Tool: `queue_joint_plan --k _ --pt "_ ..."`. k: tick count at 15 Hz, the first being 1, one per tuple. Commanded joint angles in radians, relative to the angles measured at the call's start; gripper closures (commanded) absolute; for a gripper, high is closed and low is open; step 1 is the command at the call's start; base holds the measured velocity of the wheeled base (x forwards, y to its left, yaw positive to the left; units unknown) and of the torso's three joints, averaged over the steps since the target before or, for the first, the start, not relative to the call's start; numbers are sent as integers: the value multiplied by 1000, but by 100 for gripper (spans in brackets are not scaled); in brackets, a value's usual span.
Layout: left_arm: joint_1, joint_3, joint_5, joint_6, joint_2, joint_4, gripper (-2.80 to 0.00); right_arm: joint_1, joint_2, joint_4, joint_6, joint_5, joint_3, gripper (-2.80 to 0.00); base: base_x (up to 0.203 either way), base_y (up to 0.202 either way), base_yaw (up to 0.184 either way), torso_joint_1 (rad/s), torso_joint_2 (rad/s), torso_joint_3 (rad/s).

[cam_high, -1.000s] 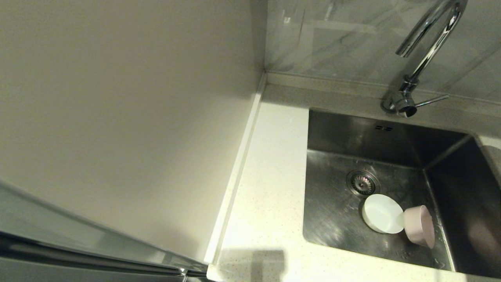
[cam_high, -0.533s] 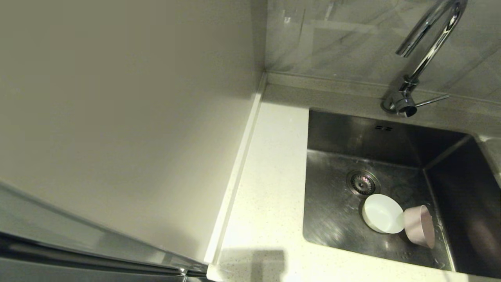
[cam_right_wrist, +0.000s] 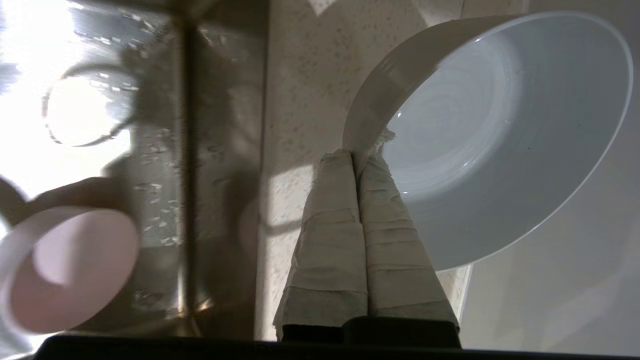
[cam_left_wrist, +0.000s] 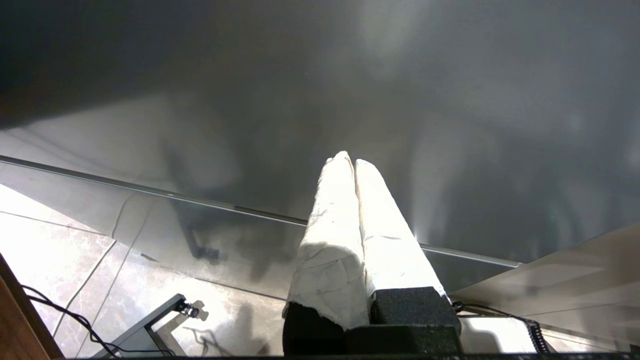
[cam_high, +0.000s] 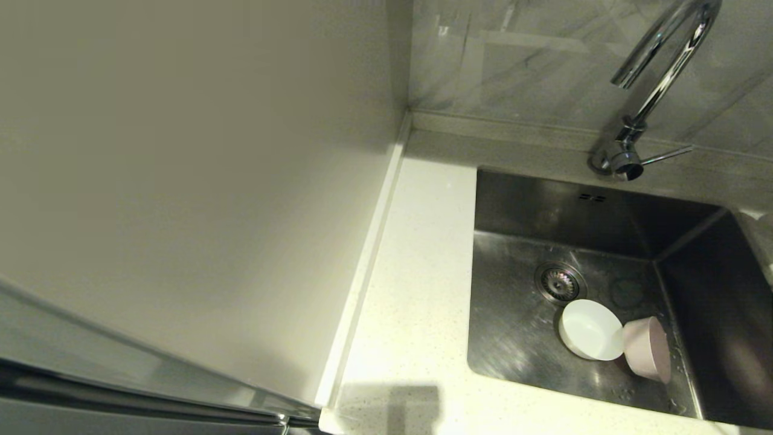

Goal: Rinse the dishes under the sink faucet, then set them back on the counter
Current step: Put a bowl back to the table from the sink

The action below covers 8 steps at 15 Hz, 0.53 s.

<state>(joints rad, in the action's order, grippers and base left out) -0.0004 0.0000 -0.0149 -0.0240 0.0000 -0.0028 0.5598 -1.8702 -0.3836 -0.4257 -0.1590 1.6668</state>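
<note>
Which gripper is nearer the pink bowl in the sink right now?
Right. The right gripper holds a white bowl beside the sink, pink bowl close by. The left gripper hangs parked away near the floor.

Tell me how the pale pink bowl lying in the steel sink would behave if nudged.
The pale pink round bowl lies tipped on its side against the white bowl, so it may well roll or rock. Droplets on the stainless steel sink floor suggest it is slippery. It looks rigid and perhaps breakable.
</note>
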Motion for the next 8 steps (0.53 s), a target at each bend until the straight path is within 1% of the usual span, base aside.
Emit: queue_joint_plan --k 1,3,6,8 --pt "0 0 0 0 -5 0 0 1 -39 10 -4 -10 -4 0 0 0 0 0 0 0" --pt "0 0 0 0 -4 0 0 0 -50 15 -5 -20 -15 0 0 0 0 0 0 0" --pt "0 0 0 0 -3 0 0 0 -59 75 -8 -23 -48 0 0 0 0 0 0 0" --pt "0 0 0 0 -3 0 0 0 -61 95 -11 -39 -61 0 0 0 0 0 0 0"
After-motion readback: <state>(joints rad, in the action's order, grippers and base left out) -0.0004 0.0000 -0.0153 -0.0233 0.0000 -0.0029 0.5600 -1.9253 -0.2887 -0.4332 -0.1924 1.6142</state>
